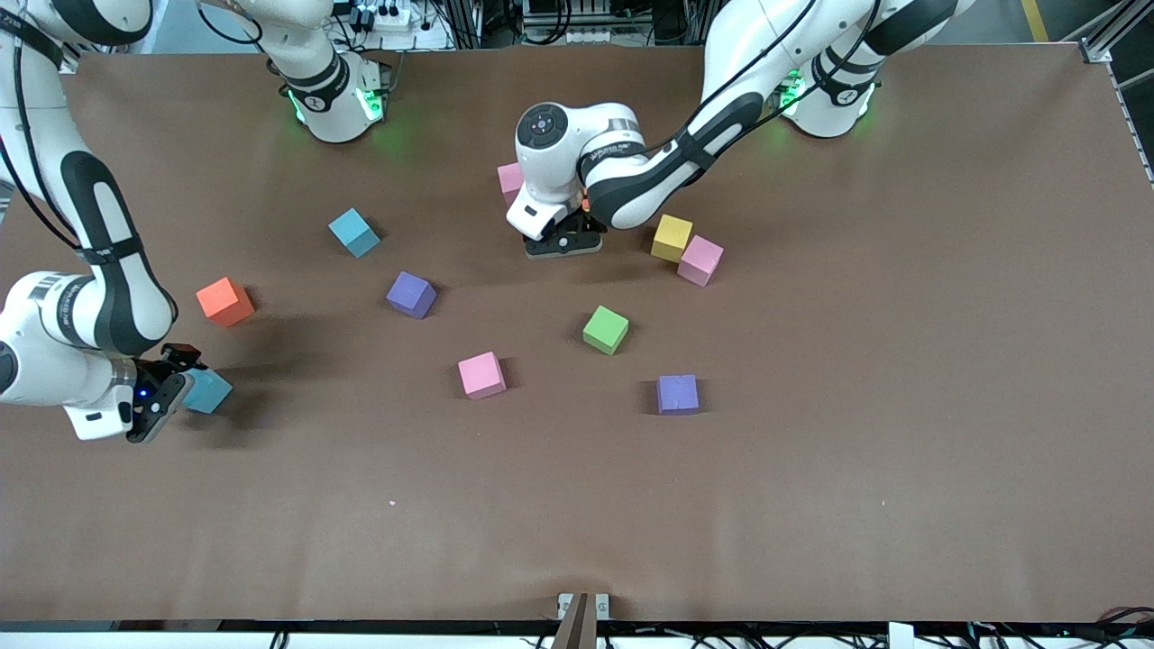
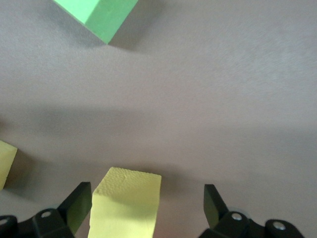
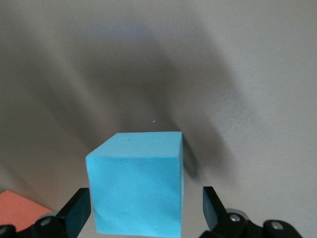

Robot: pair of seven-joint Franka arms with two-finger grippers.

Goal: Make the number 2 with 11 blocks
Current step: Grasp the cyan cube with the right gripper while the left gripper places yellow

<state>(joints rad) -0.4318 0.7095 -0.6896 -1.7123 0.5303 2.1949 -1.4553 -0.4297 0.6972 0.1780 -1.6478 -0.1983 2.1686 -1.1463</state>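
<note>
White arms (image 1: 108, 270), black joint bands, green base lights, black hands (image 1: 563, 242).

Blocks (image 1: 481, 375) scattered apart over counter (image 1: 811, 505); two touching toward left arm's end; one between right gripper (image 1: 167, 388) fingers.

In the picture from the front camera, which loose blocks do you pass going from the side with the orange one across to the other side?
Orange block → light blue block → purple block → pink block → green block → purple block.
</note>
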